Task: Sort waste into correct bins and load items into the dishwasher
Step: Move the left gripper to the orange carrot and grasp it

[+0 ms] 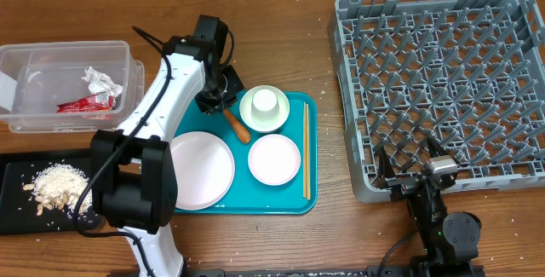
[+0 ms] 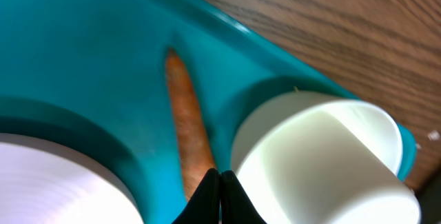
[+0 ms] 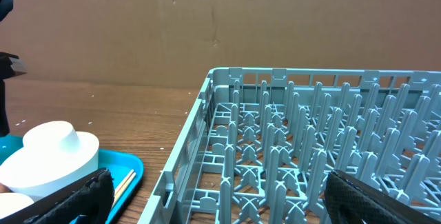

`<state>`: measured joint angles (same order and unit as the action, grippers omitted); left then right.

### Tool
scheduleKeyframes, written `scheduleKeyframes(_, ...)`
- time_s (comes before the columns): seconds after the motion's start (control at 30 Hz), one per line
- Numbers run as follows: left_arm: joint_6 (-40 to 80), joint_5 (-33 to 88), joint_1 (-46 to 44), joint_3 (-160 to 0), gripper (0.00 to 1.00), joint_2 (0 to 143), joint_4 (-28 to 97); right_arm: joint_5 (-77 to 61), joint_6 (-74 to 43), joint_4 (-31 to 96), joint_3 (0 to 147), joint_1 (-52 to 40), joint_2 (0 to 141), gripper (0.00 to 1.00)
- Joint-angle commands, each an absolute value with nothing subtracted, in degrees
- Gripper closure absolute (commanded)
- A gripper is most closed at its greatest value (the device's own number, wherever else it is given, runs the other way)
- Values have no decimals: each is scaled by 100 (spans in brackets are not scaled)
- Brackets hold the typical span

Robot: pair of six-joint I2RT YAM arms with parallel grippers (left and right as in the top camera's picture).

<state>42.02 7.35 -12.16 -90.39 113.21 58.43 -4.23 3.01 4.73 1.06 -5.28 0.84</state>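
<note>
**Left jaws shut at the sausage; right arm wide open by the rack**

Sausage [image 2: 185, 114]: lying flat on the floor of the teal tray [image 1: 255, 206], between the upper bowl [image 1: 252, 117] and the plate [image 1: 200, 169]. It runs diagonally, just beside the bowl's foot.

Left gripper [image 2: 219, 188]: down over the sausage's upper-left end, near the tray's back edge. In the left wrist view I see the two tips pressed together with no gap, right at the near end of the sausage. I cannot tell whether they nip it or merely meet above it.

Rest of the teal tray: small cup [image 1: 266, 100] sits upside down inside the upper bowl. Second bowl [image 1: 274, 158] is below it, next to the plate. Chopsticks [image 1: 306, 149] lie side by side along the tray's right edge.

Left of the tray:
- Clear tub [image 1: 68, 49] holds the red wrapper [image 1: 85, 103] and the paper wad [image 1: 100, 79].
- Black tray [image 1: 15, 199] in front of it carries the rice [image 1: 55, 183].

Right side: grey rack [image 1: 443, 72] stands well apart from the tray, pegs upright, nothing loaded. Right gripper [image 1: 413, 164] hovers at the rack's near-left corner, fingers spread wide and holding nothing.
</note>
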Motion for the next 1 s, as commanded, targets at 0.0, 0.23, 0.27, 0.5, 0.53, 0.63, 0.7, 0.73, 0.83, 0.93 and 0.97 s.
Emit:
scheduleKeyframes(0.0,4547,161,-1074,-9004,96,11338,5817,-419,322,445,47,-517,23,0)
scheduleKeyframes(0.23,4473,423,-1085,-9004,96,11546,5822,-419,322,445,47,-517,23,0)
scheduleKeyframes(0.27,4477,467,-1138,-9004,96,11598,5819,-419,322,445,47,-517,23,0)
scheduleKeyframes(0.5,4431,563,-1406,-9004,96,11963,5616,-419,322,445,47,-517,23,0)
scheduleKeyframes(0.53,4375,596,-1415,-9004,96,11992,5564,-419,322,445,47,-517,23,0)
scheduleKeyframes(0.63,4276,720,-1426,-9004,96,12066,5452,-419,322,445,47,-517,23,0)
scheduleKeyframes(0.7,4226,775,-1428,-9004,96,12066,5406,-419,322,445,47,-517,23,0)
scheduleKeyframes(0.73,4156,836,-1428,-9004,96,12064,5376,-419,322,445,47,-517,23,0)
scheduleKeyframes(0.83,3972,1061,-1431,-9004,96,12064,5310,-419,322,445,47,-517,23,0)
scheduleKeyframes(0.93,3791,1118,-1431,-9015,96,12062,5286,-419,322,445,47,-517,23,0)
scheduleKeyframes(0.97,3708,1256,-1431,-9015,96,12062,5282,-419,322,445,47,-517,23,0)
